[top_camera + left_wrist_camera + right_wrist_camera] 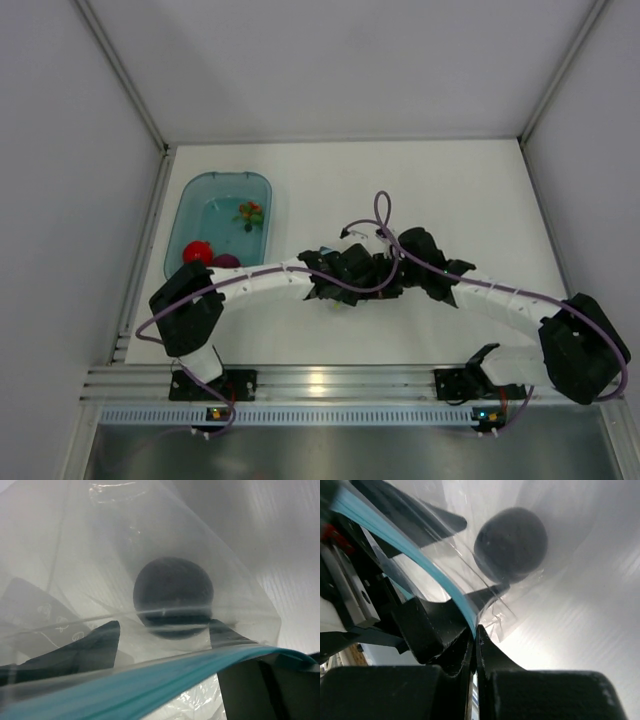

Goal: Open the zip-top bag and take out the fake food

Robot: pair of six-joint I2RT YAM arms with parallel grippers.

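— At the table's centre, where was the zip-top bag (200, 545)?
— Between both grippers. The right gripper (475, 640) pinched closed on its blue zip strip (150, 685); the left gripper (165, 625) fingers spread wide, seen through the plastic either side of a dark ball (172, 595) inside.
— And the teal tub (220, 176)?
— At the left rear, it held a red ball (197, 251), a purple piece (226, 261) and a green-orange bit (250, 213).

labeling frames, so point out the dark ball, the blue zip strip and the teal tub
dark ball (172, 596), left wrist view, its middle
blue zip strip (150, 687), left wrist view, mid strip
teal tub (215, 215), top view, bare floor
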